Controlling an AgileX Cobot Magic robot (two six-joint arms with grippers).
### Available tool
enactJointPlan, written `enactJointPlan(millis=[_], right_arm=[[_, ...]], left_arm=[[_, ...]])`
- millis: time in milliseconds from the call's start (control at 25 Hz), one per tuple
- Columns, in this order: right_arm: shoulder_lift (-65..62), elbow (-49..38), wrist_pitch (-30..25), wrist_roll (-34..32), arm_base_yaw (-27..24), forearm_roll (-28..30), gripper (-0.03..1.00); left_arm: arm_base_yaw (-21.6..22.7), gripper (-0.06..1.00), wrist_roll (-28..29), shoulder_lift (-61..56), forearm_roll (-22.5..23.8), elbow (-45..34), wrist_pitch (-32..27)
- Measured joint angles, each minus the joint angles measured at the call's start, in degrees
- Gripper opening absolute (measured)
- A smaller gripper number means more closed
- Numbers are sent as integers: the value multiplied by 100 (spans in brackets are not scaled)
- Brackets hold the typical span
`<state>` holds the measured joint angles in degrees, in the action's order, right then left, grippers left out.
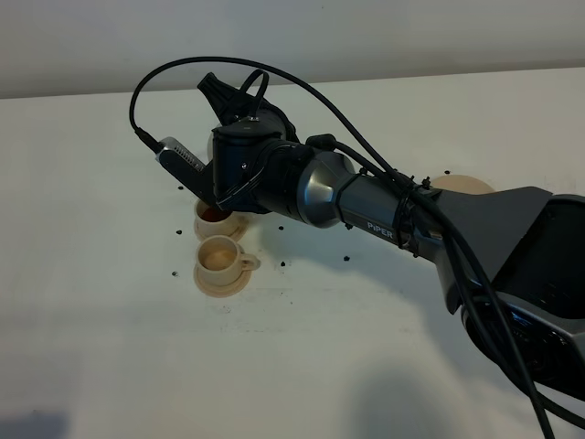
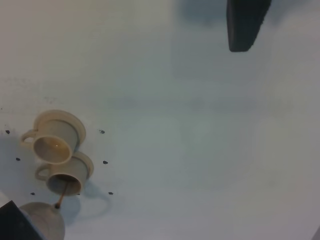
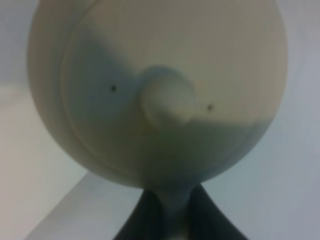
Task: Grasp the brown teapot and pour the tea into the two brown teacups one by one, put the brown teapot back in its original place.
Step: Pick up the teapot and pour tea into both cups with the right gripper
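Small dark specks lie scattered on the white desk around two tan teacups on their saucers, which stand close together: the far teacup holds dark tea and the near teacup is just beside it. A wider tan disc lies well apart, partly hidden behind the right arm. That arm, with black cables looping over it, reaches across the desk, and its wrist hides the pot from the high camera. The right gripper is clamped on the handle of the brown teapot, which is tilted above the far teacup – a thin stream of tea runs into it. The left gripper shows one dark finger only, so I cannot tell whether it is apart or together.
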<state>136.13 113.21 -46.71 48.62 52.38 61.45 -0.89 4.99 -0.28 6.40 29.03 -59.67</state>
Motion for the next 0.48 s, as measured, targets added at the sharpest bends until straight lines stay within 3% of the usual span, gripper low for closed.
enactJointPlan(millis=[480], right_arm=[[0,0,0,5,0,86,13]], left_arm=[[0,61,0,0,0,0,0]])
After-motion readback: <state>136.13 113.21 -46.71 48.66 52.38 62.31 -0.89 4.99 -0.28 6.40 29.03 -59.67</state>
